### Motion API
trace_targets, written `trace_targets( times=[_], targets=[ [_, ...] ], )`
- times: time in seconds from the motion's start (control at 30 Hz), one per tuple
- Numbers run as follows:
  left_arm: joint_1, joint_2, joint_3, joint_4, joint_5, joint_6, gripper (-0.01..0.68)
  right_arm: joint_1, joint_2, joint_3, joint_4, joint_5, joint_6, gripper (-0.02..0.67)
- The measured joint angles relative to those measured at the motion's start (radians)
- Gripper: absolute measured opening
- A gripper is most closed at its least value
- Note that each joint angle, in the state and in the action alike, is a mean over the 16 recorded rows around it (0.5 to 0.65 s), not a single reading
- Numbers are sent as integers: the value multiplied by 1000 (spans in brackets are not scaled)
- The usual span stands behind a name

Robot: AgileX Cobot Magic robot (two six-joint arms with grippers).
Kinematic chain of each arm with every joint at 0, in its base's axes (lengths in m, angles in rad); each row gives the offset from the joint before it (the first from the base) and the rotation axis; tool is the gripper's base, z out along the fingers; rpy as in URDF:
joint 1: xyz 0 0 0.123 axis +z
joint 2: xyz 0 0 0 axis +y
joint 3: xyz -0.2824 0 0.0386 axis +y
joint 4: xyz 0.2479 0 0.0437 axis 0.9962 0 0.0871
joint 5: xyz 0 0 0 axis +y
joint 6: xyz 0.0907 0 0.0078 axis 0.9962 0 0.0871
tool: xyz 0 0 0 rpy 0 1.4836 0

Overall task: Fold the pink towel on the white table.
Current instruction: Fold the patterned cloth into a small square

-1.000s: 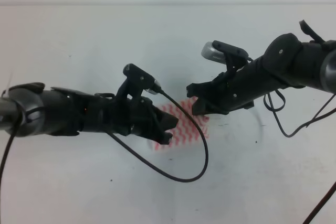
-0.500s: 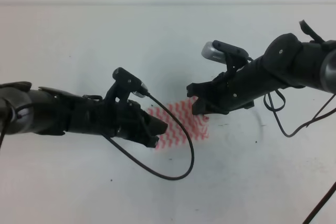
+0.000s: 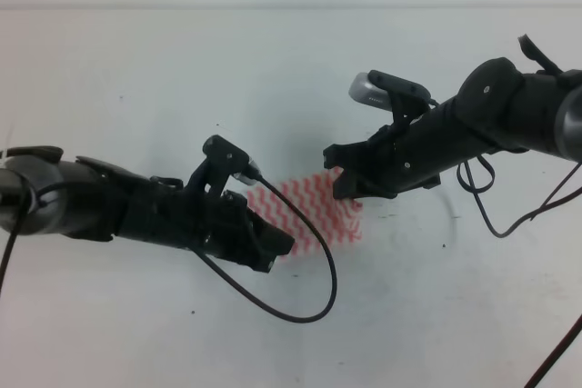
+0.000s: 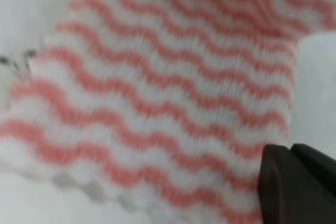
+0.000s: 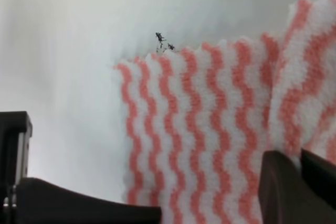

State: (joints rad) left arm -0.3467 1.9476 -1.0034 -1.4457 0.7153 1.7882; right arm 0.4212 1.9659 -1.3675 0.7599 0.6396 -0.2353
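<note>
White table (image 3: pixel 136 52) bears the pink towel (image 3: pixel 318 211); both grippers' jaw states cannot be told, no writing

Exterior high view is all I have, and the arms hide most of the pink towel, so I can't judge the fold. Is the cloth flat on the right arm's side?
Observer: Not quite. The right wrist view shows the pink towel with a second layer lifted above the flat part.
Operator: And the left side?
Observer: The left wrist view shows it flat there, with a finger of the left end effector at its edge.
Operator: Anything beside it?
Observer: A dark speck on the white table, at the scalloped edge.
</note>
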Motion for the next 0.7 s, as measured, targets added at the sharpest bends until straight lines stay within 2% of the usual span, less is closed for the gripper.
trace_targets(
  times=[0.4,0.7],
  targets=[
    [0,-7,-10,59,-15,-61,0,0,-1,-1,0,0,0,-1],
    [0,-27,-21,55,-96,-44,0,0,-2,0,-2,2,0,-1]
  ],
)
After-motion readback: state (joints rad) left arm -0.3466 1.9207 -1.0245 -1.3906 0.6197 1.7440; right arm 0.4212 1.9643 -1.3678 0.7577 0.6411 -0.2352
